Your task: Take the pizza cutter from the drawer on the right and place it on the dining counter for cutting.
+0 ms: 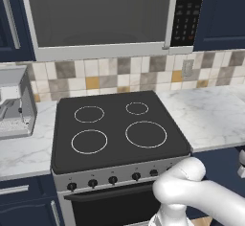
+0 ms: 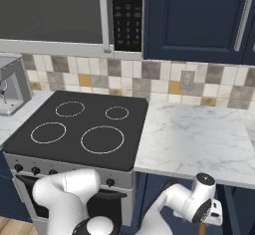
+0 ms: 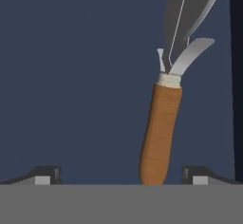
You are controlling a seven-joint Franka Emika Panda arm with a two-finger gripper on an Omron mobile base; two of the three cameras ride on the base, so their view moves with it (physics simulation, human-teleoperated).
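Arm reaching low, right of the stove, over the pizza cutter.

A black stove (image 1: pixel 119 127) sits between marble worktops (image 2: pixel 191 139), a microwave (image 1: pixel 100 16) above it. The white arm bends down below the right worktop's near edge. In the hand view the gripper (image 3: pixel 121 173) stands wide, and the pizza cutter (image 3: pixel 161 133) lies on a navy surface, its brown handle's end between the fingertips (image 3: pixel 47 174), touching neither.

We see a brown wooden-handled pizza cutter (image 3: pixel 160 133) with grey metal blade against navy blue; a black glass stovetop (image 1: pixel 119 127) ringed in white; white grey-veined marble tabletop (image 2: pixel 194 139); beige, grey and ochre tiled backsplash (image 1: pixel 119 74).
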